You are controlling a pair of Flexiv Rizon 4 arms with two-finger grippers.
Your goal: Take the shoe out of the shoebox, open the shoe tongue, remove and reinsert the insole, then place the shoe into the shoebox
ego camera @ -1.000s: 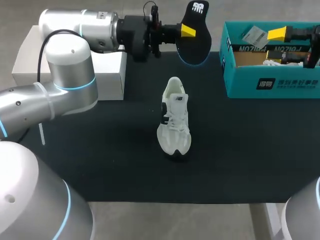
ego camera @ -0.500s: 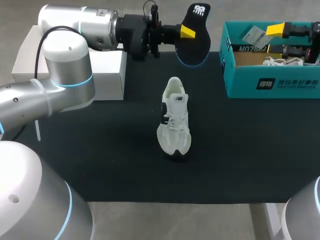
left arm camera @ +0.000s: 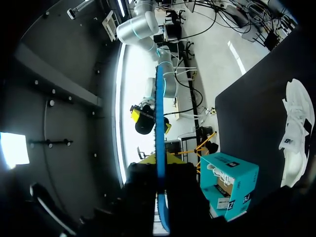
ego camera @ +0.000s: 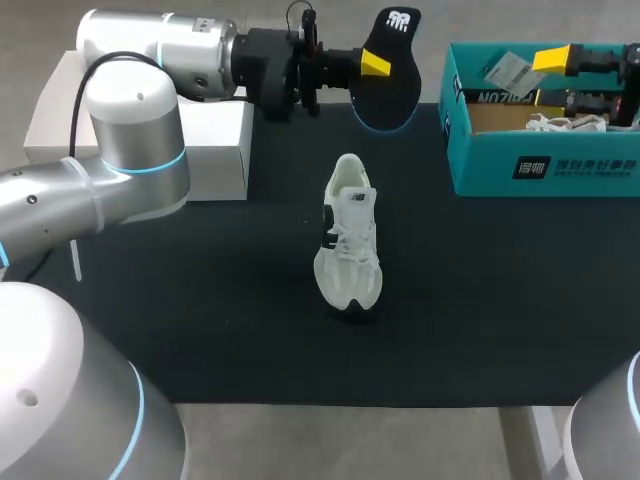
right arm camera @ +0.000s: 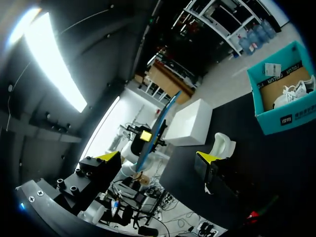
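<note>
Over far edge of tabletop [ego camera: 200, 330], gripping black insole [ego camera: 392, 85] with left gripper [ego camera: 375, 63], beyond white shoe [ego camera: 350, 240] at centre; holding right gripper [right arm camera: 157, 157] open above shoebox [ego camera: 545, 165], far right.

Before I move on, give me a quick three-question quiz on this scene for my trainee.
1. True or false: the shoebox is empty.
2. Which holds the insole? A left gripper; B right gripper; C neither.
3. Fill in: the right gripper is ___ (open or shut).

Key: 1 false, a shoe lies in it. 2 A. 3 open.
</note>
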